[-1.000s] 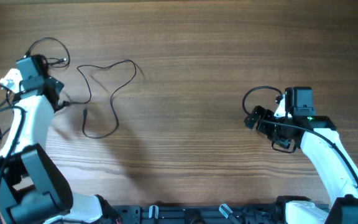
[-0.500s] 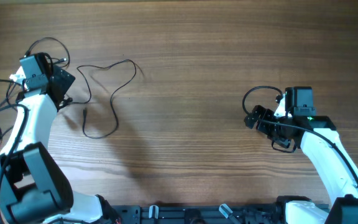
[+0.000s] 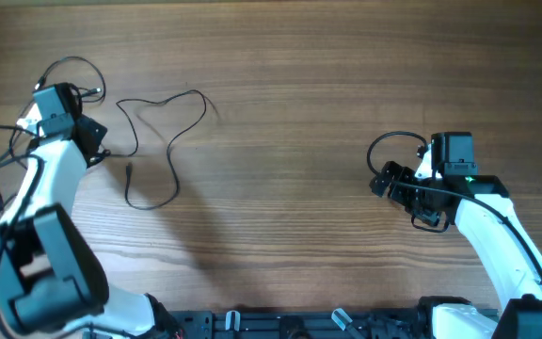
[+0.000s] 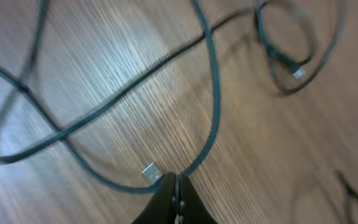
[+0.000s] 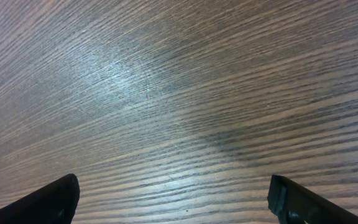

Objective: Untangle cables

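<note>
Several thin black cables (image 4: pixel 215 93) lay on the left part of the wooden table (image 3: pixel 299 94), and none was near the right arm. In the overhead view one loose cable (image 3: pixel 176 179) made a wide loop in the open area of the table, with its small plug end (image 3: pixel 128 173) just beside the left arm. More cable lay as a small ring (image 3: pixel 69 64) above the left arm, and further loops went toward the left edge of the table.

The left gripper (image 4: pixel 175 186) was low over these cords with its two fingers pressed together, so no gap was visible between them. In the left wrist view a curved cord passed directly at the fingertips, and a silver flat plug (image 4: pixel 149 173) lay just beside them on the wood. I cannot tell if the cord was pinched between the fingers or only touched them. This view was a little blurred.

The right gripper (image 5: pixel 173 190) was well apart from the cables, on the right side of the table. Its jaws stood wide apart, with only bare wood between them, and they held nothing.
</note>
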Controlling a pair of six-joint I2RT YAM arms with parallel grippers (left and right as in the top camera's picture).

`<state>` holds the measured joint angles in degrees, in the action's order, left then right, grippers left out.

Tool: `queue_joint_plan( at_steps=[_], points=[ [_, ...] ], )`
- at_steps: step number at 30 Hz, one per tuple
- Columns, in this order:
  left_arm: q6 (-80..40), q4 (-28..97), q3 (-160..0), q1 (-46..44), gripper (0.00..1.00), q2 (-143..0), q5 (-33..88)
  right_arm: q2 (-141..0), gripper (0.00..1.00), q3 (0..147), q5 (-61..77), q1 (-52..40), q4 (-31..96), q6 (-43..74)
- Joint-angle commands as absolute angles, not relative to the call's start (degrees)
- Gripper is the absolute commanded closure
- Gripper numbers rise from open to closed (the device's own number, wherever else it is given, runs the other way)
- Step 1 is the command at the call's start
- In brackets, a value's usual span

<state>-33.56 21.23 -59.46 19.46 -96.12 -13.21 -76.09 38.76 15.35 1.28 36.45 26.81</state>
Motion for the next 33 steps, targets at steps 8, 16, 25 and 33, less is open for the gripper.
queue_joint_plan(
  at_steps=[8,16,25,33],
  points=[
    [-31.9,22.6,-58.6,19.8,0.42,-93.9,-17.6,-75.5,0.00,38.5,14.9,1.0,36.5,27.0],
    [-31.7,12.5,-58.6,19.8,0.96,-104.2,-17.4,-75.5,0.00,38.5,14.8,1.0,35.2,27.2],
    [-29.8,23.7,-58.7,19.8,0.96,-85.9,-17.5,-75.5,0.00,38.5,14.8,1.0,35.3,27.1],
    [-46.9,45.6,-58.4,21.6,0.96,-76.4,-28.0,-75.5,0.00,38.5,14.8,1.0,35.4,26.9]
  ],
)
